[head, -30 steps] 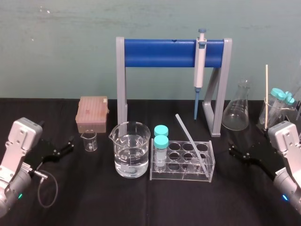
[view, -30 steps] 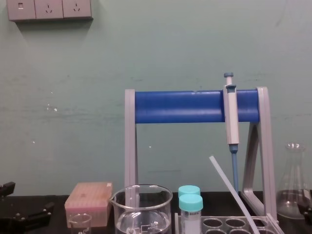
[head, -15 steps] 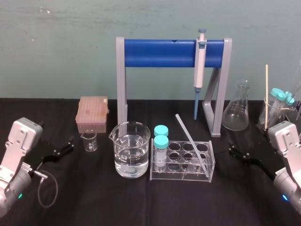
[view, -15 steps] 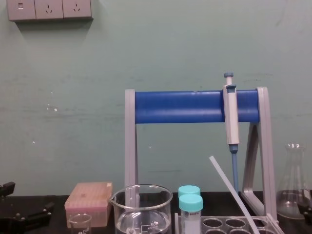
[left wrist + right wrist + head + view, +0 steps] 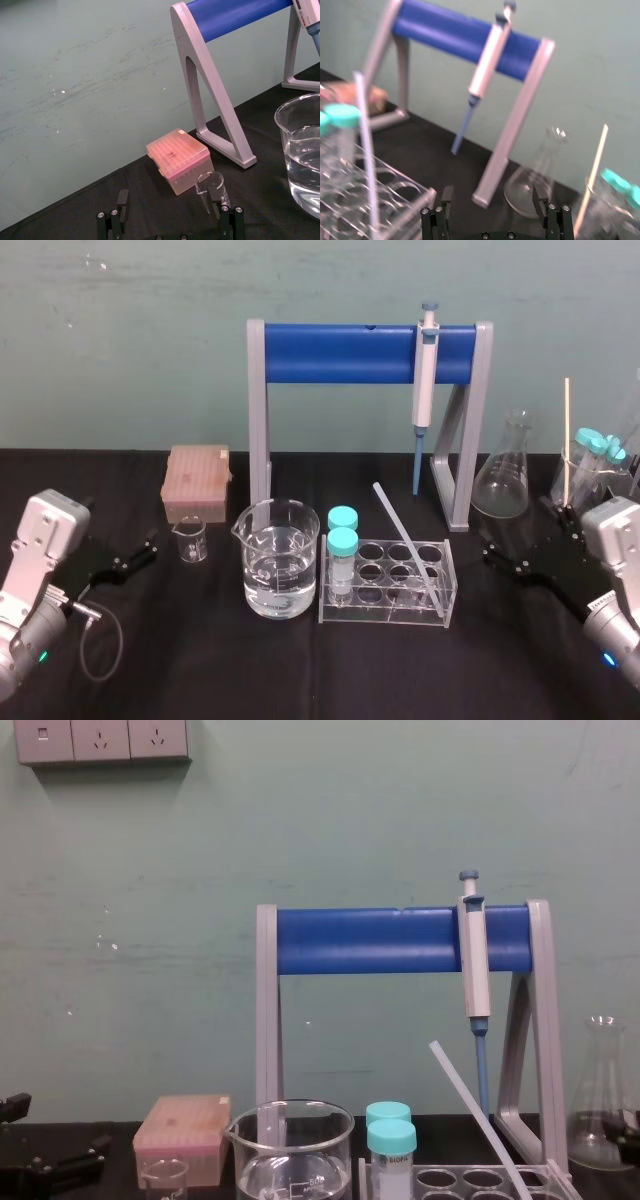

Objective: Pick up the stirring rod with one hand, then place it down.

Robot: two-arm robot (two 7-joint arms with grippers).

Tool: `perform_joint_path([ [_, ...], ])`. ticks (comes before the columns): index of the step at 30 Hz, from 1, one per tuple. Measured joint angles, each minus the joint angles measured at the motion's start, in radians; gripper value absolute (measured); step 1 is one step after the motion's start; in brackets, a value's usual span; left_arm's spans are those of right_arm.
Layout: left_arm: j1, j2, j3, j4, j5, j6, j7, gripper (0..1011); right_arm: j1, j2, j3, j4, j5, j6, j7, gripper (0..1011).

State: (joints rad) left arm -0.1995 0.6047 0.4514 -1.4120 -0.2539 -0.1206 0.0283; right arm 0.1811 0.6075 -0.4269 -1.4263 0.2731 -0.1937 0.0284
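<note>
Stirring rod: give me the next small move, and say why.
Probably ease the right gripper toward the upper half of the stirring rod. It leans in the test tube rack, untouched, and the right gripper is open to the rack's right, nearer than the left gripper by the small beaker.

The stirring rod (image 5: 402, 530) is translucent whitish; the stand (image 5: 258, 410) has grey legs and a deep blue bar; the pipette (image 5: 424, 380) is pale grey with a blue tip; the tip box (image 5: 197, 478) is pink; the tube caps (image 5: 343, 516) are teal; the counter (image 5: 200, 670) is black; the wall (image 5: 120, 350) is pale green; the left gripper (image 5: 148, 548) and right gripper (image 5: 495, 558) are black.
</note>
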Motion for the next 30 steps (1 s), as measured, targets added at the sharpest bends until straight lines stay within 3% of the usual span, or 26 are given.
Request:
perform_joint_path([
  [1, 0.0, 0.0, 0.0, 0.0, 0.0, 0.0, 0.0, 1000, 0.0, 0.0, 0.0, 0.0, 0.0, 0.0, 0.0, 1000],
  [3, 0.0, 0.0, 0.0, 0.0, 0.0, 0.0, 0.0, 1000, -0.008, 0.003, 0.011, -0.008, 0.027, -0.063, 0.054, 1000],
  [9, 0.0, 0.0, 0.0, 0.0, 0.0, 0.0, 0.0, 1000, -0.003, 0.006, 0.013, -0.013, 0.065, -0.165, 0.171, 1000],
  [13, 0.0, 0.0, 0.0, 0.0, 0.0, 0.0, 0.0, 1000, 0.019, 0.003, 0.001, -0.002, 0.08, -0.191, 0.246, 1000],
  [20, 0.0, 0.0, 0.0, 0.0, 0.0, 0.0, 0.0, 1000, 0.085, -0.022, -0.027, 0.047, 0.099, -0.194, 0.36, 1000],
  [30, 0.0, 0.0, 0.0, 0.0, 0.0, 0.0, 0.0, 1000, 0.197, -0.088, -0.047, 0.15, 0.14, -0.124, 0.488, 1000],
])
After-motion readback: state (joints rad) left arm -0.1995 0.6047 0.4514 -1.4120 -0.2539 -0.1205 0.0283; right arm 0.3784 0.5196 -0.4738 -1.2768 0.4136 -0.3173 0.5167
